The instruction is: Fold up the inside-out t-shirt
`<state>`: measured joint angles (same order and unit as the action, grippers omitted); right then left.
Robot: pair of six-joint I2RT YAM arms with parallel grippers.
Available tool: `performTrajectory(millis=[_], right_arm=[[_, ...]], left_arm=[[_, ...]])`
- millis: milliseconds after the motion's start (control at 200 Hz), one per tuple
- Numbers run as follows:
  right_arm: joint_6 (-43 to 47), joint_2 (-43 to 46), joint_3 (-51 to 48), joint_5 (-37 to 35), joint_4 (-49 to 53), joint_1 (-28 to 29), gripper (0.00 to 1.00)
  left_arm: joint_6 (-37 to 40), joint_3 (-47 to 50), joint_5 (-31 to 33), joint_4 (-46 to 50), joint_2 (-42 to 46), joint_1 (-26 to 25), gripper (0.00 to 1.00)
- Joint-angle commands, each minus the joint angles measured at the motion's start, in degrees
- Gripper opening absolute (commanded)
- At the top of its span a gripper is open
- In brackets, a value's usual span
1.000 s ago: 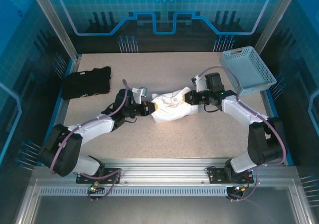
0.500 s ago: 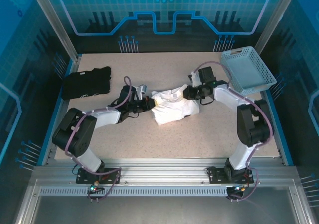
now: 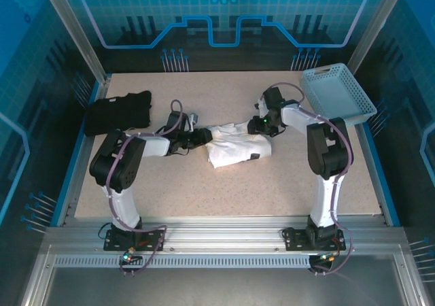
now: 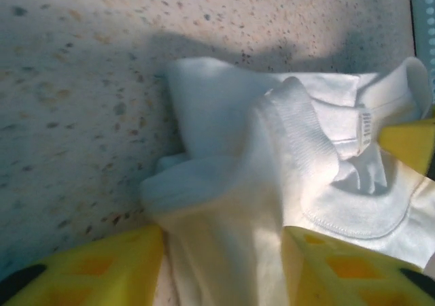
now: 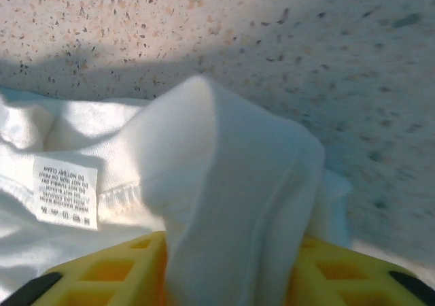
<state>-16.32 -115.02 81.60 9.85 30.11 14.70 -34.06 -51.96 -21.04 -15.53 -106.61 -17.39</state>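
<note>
- Two half-open grippers on one lump. The inside-out t-shirt [image 3: 234,146] sits bunched up mid-table [image 3: 204,190], with the left gripper [image 3: 201,137] at its left edge and the right gripper [image 3: 258,125] at its far right corner.
- Both have their jaws parted about midway, with a fat fold of white cloth lying between. The cloth looks puffy and not squeezed, so I'd say neither one has a real hold on it.
- Snagging: in both wrist views the fabric touches the yellow fingers [image 4: 102,268]. If an arm backs off carelessly, the cloth could catch and drag the fold open.
- Lumpiness: the shirt isn't flat. The collar [image 4: 299,136] and care label [image 5: 64,190] are showing and the layers are rolled over each other. Any fold made on top of that will probably come out crooked or spring back.
- Regrasping: a grab into that wad could pick up too many layers, or only one, and twist the whole shirt.
- The black garment [image 3: 117,112] and the basket [image 3: 336,95] are well apart from all this, so no worry there.
</note>
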Motion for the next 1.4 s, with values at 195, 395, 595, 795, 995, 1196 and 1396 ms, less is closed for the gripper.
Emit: performTrajectory(millis=[195,395,595,795,995,1196,1396], right_arm=[[0.61,13.02,-9.24,0.54,2.51,-3.11,0.73],[-2.17,9.62,-10.93,5.99,-1.56,-2.24,0.73],[-3.59,8.34,-14.28,7.65,-4.53,-1.21,0.68],[-5.19,9.21,-17.23,9.06,-7.27,-0.36,0.62],[-6.31,9.86,-18.40,9.36,-8.44,0.44,0.58],[-5.46,12.27,-18.54,7.30,-7.02,0.01,0.58],[-2.75,20.43,-18.81,2.09,-4.62,-1.37,0.69]], left_arm=[[0.01,4.09,0.74,9.66,9.41,-2.02,0.77],[-0.13,1.30,1.23,9.37,4.17,-5.38,0.79],[-0.93,0.00,1.64,8.40,0.91,-8.61,0.77],[-2.65,-1.18,-0.12,4.18,-0.87,-10.81,0.64],[-1.96,-4.29,-0.50,2.17,-3.87,-11.00,0.38],[2.83,-5.60,0.24,3.80,-3.47,-10.20,0.00],[14.23,-6.60,0.59,16.23,3.90,-5.17,0.00]])
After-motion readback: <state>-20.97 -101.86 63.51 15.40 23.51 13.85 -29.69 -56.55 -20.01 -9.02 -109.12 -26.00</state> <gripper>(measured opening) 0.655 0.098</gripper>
